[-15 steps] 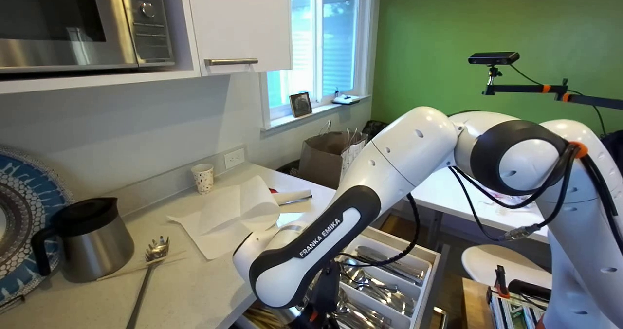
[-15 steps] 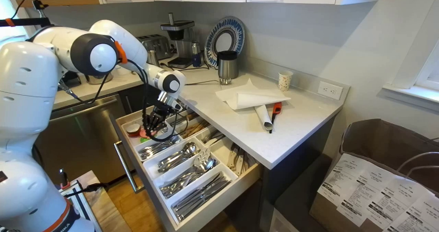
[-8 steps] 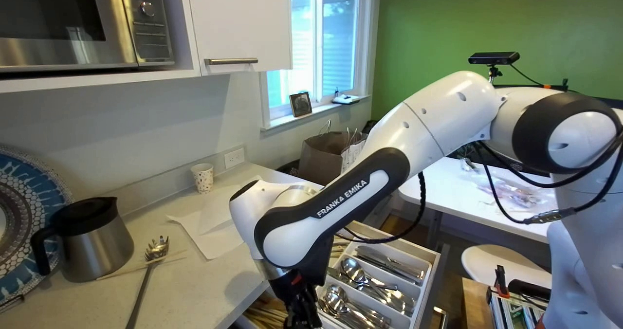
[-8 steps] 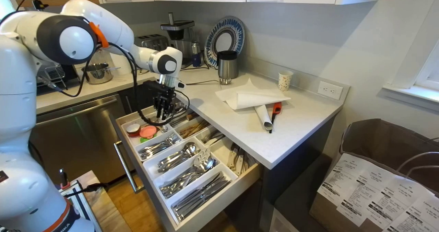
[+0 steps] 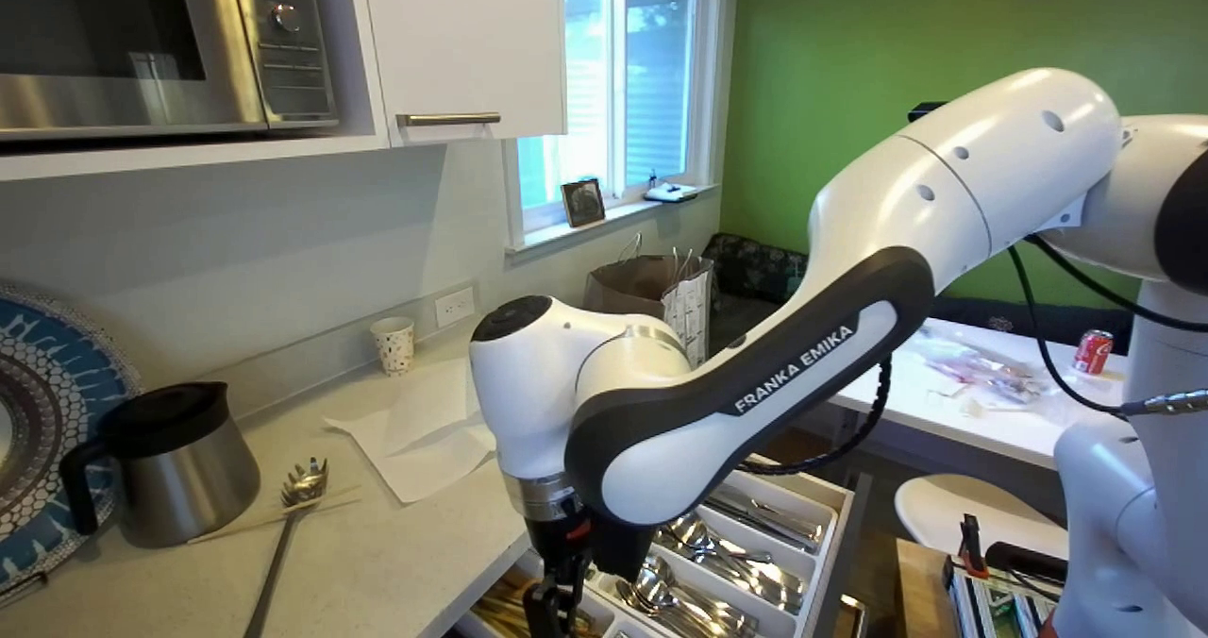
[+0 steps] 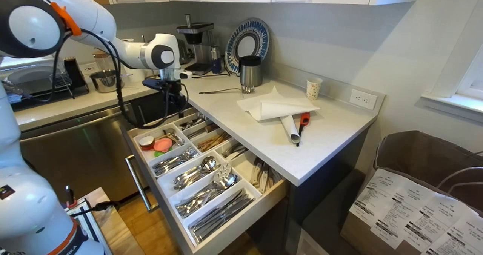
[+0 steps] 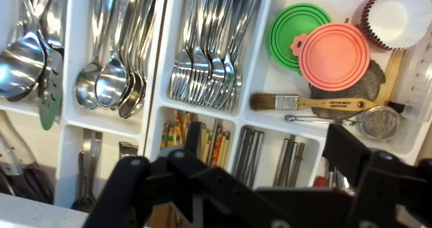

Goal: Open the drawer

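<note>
1. The white arm (image 5: 1010, 185) bent at a high elbow; its forearm (image 5: 802, 374) sloped down to the wrist (image 5: 528, 402), below which the last section hung close to vertical. Half a second earlier the elbow had sat lower in that exterior view; since then a red can (image 5: 1093, 352) on the table (image 5: 887, 388) had come into sight.

2. The drawer (image 6: 245, 221) stood pulled out from beneath the worktop (image 6: 320, 149). Its long axis ran along the worktop's edge, from upper left to lower right in an exterior view, and its dark front (image 6: 171, 219) faced lower left, toward the base (image 6: 34, 202). It had not shifted over the last second.

3. White divided trays (image 7: 256, 52) inside held forks (image 7: 199, 62) and spoons (image 7: 111, 83) laid crosswise to that axis.

4. The bar handle (image 6: 139, 184) lay parallel to the axis, well apart from the hand.

5. The gripper (image 7: 265, 137) pointed down over the rear compartments, its fingers (image 7: 346, 152) set wide apart; in an exterior view it had risen and straightened from its slant of a second before.

6. The pink disc (image 7: 334, 56), overlapping a green disc (image 7: 293, 29), was partly covered by the gripper in that view a second earlier; now it showed whole.
</note>
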Motion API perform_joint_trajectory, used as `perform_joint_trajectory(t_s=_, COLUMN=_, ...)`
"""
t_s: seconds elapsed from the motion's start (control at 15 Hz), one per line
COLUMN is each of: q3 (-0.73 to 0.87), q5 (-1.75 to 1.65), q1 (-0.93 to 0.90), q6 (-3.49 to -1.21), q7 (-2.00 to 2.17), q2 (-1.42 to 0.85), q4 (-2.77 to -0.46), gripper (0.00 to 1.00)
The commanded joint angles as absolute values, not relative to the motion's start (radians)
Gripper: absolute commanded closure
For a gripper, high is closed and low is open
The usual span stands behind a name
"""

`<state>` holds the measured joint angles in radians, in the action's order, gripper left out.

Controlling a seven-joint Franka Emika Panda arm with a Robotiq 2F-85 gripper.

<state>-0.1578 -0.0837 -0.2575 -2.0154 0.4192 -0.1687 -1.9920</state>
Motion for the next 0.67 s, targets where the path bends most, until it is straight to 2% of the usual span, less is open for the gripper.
perform_joint_trajectory(t_s=0.0, q3=-0.156, q5=-0.164, q1=-0.276, q6=-2.029, q7=0.647, q2=-0.059, q4=-2.115, gripper=0.00)
perform_joint_trajectory(t_s=0.27, q3=-0.181, q5=-0.180, q1=-0.260, q6=-2.086, q7=0.763, q2=0.078, q4=-2.298, gripper=0.00)
perform_joint_trajectory(t_s=0.33, q3=-0.183, q5=-0.162, q1=-0.252, q6=-2.023, q7=0.725, q2=-0.028, q4=-2.161, gripper=0.00)
perform_joint_trajectory(t_s=0.6, q3=-0.196, q5=-0.160, q1=-0.244, q6=-2.058, q7=0.739, q2=0.054, q4=-2.263, gripper=0.00)
